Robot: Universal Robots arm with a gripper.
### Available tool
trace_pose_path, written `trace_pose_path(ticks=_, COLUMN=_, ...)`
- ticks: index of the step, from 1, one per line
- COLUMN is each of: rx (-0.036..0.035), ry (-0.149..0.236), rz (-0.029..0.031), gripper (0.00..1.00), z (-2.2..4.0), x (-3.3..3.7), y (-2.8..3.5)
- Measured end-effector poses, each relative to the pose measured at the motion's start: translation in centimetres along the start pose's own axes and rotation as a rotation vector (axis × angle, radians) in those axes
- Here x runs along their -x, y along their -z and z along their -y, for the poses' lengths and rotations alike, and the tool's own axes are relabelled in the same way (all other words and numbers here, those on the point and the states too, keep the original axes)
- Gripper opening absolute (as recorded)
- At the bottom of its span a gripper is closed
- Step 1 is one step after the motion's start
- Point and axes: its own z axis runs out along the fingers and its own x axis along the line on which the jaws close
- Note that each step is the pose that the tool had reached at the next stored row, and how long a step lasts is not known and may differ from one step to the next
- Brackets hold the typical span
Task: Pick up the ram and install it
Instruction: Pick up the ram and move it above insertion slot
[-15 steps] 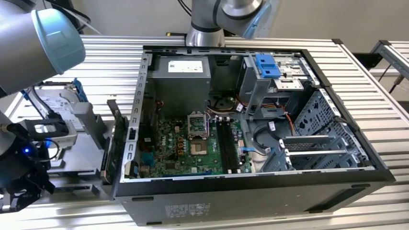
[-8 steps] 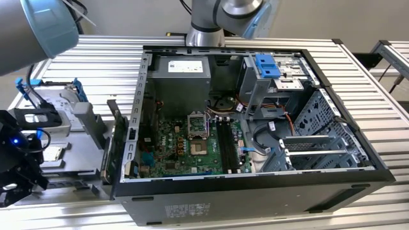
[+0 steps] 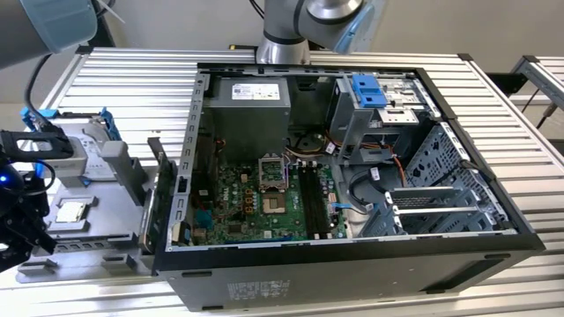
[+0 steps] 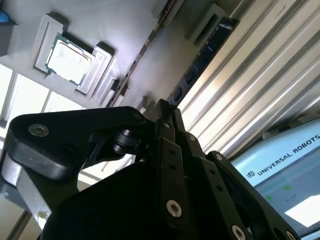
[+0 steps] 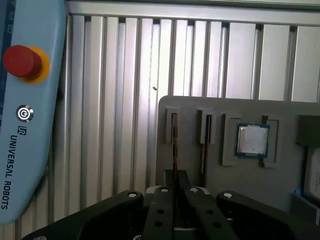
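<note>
The ram point(image 5: 173, 142) is held in the claw, long edge down, above the outermost slot of the grey tray point(image 5: 285, 175). That slot runs beside the tray's side edge and lies farthest from the processor chip point(image 5: 251, 140), with a second slot point(image 5: 205, 145) between them. The tray rests near the edge of the ribbed surface point(image 3: 132, 72), on the exterior view's left of the open computer case point(image 3: 352, 264). In both wrist views the claw point(image 5: 175, 181) sits at the stick's near end, in line with it. From there the ram's long axis runs straight away towards the tray's far edge, not across the claw. The claw is already closed on the stick.
</note>
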Motion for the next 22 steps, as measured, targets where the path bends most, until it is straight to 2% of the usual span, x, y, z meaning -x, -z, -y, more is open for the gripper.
trace_pose_path(ticks=9, rx=0.0, ry=0.0, rz=0.0, gripper=0.0, z=0.0, x=0.0, y=0.01)
trace_pose_path(ticks=11, rx=0.0007, ry=-0.003, rz=-0.0003, gripper=0.0, z=-0.01, x=-0.01, y=0.27)
trace_pose_path(ticks=16, rx=0.001, ry=-0.006, rz=0.0, gripper=0.0, z=-0.08, x=-0.01, y=2.33)
trace_pose_path(ticks=22, rx=0.0007, ry=-0.006, rz=-0.0042, gripper=0.0, z=-0.17, x=-0.03, y=4.84)
